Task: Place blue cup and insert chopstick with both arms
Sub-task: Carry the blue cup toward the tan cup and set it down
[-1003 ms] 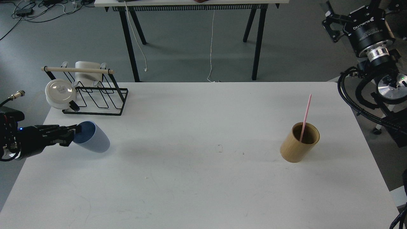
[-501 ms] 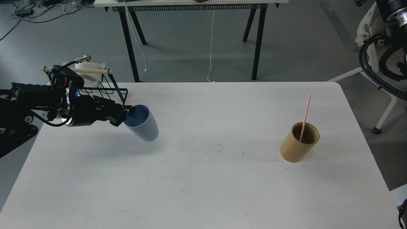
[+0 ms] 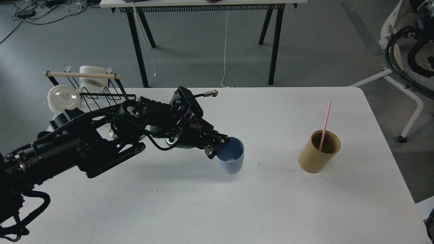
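The pale blue cup (image 3: 232,157) is nearly upright at the middle of the white table (image 3: 217,203), its base at or just above the surface. My left gripper (image 3: 217,147) is shut on the cup's left rim, with my left arm reaching in from the left. The pink chopstick (image 3: 324,124) stands leaning in the tan cylindrical holder (image 3: 318,156) at the right of the table. Only cables and upper parts of my right arm (image 3: 410,51) show at the top right corner; its gripper is out of view.
A black wire rack (image 3: 98,98) with a pale wooden rod, a white dish and a white mug stands at the table's back left. Another table's black legs (image 3: 271,40) stand on the floor beyond. A white chair base (image 3: 407,101) is off the right edge.
My left arm has carried the blue cup from the left edge to the table's middle and turned it from tilted to nearly upright. My right arm has drawn up out of view.
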Motion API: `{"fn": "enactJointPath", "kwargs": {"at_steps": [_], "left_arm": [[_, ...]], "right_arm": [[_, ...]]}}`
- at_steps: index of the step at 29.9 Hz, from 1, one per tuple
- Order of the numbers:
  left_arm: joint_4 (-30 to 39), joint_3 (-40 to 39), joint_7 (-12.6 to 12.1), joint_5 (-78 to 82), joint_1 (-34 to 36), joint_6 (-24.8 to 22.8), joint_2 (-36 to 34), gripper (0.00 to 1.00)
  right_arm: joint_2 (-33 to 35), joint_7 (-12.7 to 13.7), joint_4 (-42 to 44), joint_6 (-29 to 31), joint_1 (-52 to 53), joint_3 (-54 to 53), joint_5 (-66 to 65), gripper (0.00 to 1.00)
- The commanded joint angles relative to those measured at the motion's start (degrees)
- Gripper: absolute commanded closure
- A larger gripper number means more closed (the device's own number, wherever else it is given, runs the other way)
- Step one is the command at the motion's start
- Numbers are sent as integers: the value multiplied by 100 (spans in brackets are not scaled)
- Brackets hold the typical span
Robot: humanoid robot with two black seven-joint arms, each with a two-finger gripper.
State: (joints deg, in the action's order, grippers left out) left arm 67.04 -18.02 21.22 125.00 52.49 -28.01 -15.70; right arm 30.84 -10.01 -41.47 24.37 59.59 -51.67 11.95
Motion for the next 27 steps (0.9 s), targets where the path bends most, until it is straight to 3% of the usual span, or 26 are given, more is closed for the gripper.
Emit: {"fn": "enactJointPath", "kwargs": {"at_steps": [1,5,10,17,21,27], "left_arm": [[-375,36,-143,0,-2,1,445,95],[-708,45,-408,0,-11,1,691,94],[-1113,45,-417,0,7,1,920,94],[-1123,45,-408,0,-11,1,920,93],[-1096,36,-408,0,-19,1,920,86],[-1043,27,-364,0,-20,1,894,68]], "right_arm": [[-8,-1,-10,-12,-9,-1,0,0],[-8,-1,-10,-12,-18,8,0,0],[1,-1,-10,-12,-27,8,-9,0],[1,-1,-10,6,-62,8,-9,0],[-8,-10,-10,6,-71,52,-9,0],[-8,-10,-19,15,-62,105,-9,0]]}}
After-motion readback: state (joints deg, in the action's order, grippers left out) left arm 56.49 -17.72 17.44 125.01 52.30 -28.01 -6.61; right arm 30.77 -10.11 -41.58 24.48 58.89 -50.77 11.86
